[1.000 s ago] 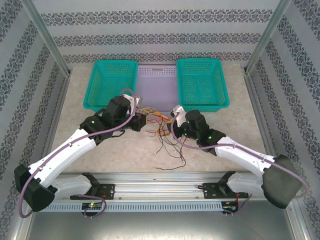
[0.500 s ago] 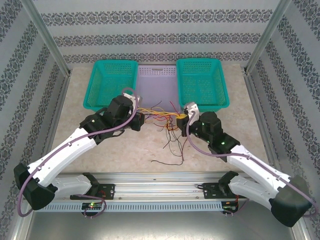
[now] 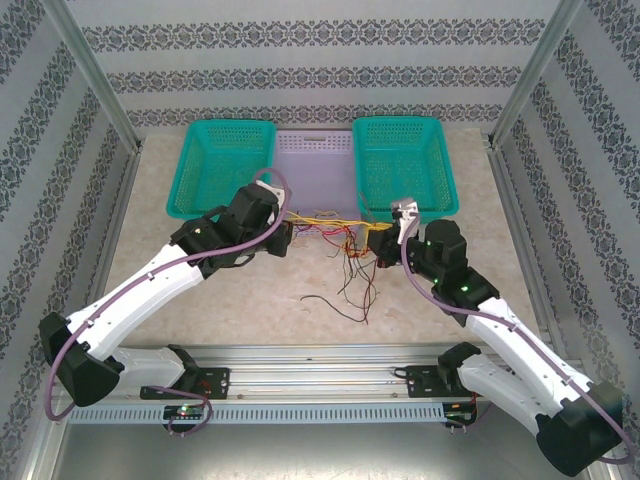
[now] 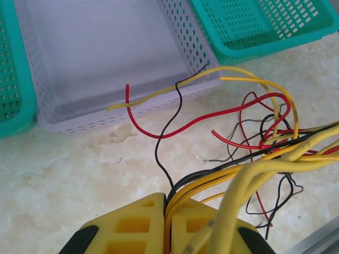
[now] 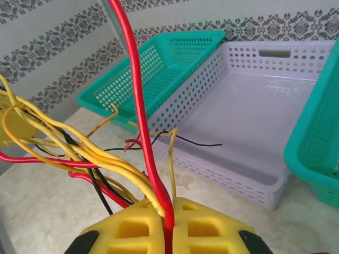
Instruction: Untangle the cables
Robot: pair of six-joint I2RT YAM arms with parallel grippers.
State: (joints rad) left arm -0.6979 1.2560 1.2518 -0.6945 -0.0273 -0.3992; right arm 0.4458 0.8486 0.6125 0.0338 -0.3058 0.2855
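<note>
Clamping cables (image 3: 328,228), both end effectors (image 3: 284,238) (image 3: 373,243) closed

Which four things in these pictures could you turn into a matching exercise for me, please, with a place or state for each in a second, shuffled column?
Column one:
1. left gripper
2. right gripper
3. cables
4. lavender basket

Column two:
a. shut, with a red wire rising from between its pads
b. between the two teal baskets
c. shut, with a black wire rising from between its pads
d. strung between both grippers, loose ends hanging down

Pairs: 1-c, 2-a, 3-d, 4-b
</note>
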